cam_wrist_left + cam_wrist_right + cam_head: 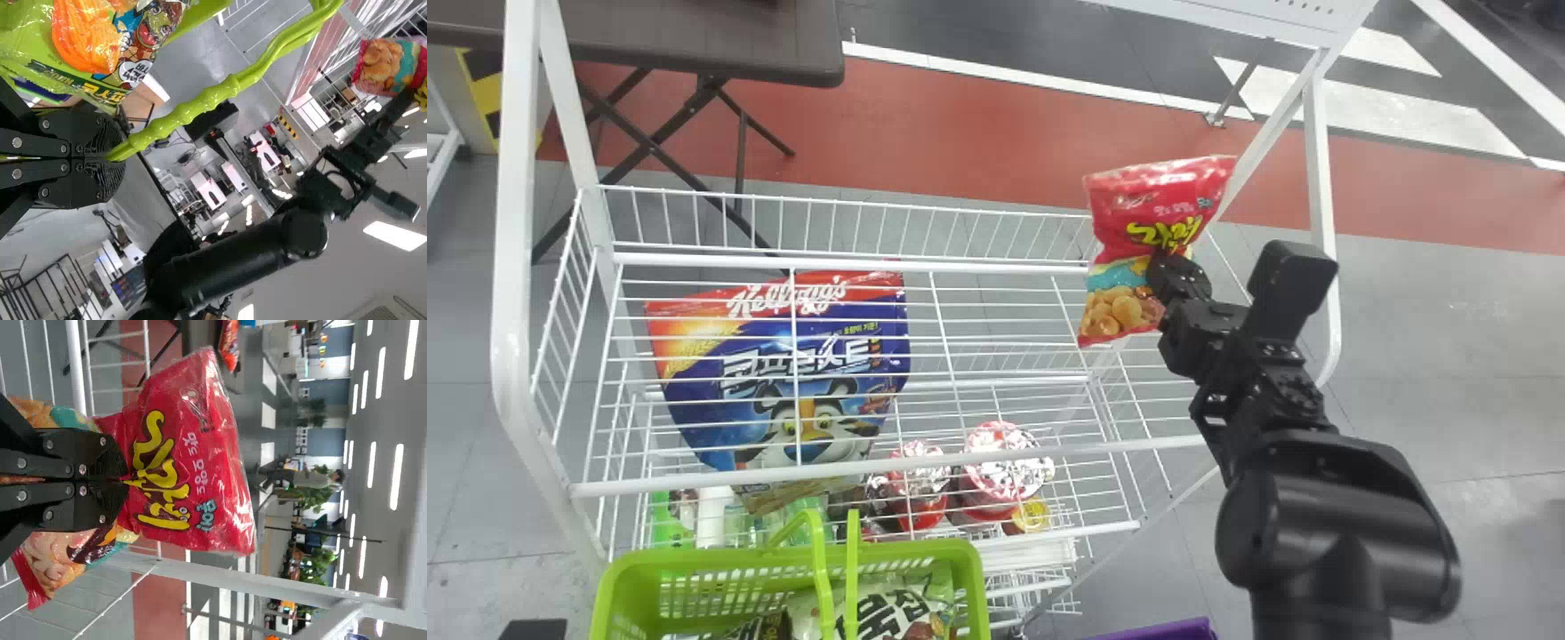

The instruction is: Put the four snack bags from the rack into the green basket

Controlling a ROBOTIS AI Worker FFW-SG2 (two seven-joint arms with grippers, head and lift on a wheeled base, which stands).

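Note:
My right gripper (pixel 1169 271) is above the rack's right part, shut on a red snack bag (pixel 1158 197) that stands upright. In the right wrist view the right gripper (pixel 125 480) pinches the middle of that red bag (pixel 193 453). The green basket (pixel 787 558) is at the bottom left of the head view, with snack bags (pixel 889 604) inside. In the left wrist view my left gripper (pixel 110 159) is shut on the green basket handle (pixel 220 90). A green snack bag (pixel 67 73) shows beside it.
The white wire rack (pixel 871 468) holds a large blue cereal bag (pixel 809 373) on its left, with red-lidded jars (pixel 1005 471) on the shelf below. White posts (pixel 1319 178) frame the rack. A brown table (pixel 720 44) stands behind.

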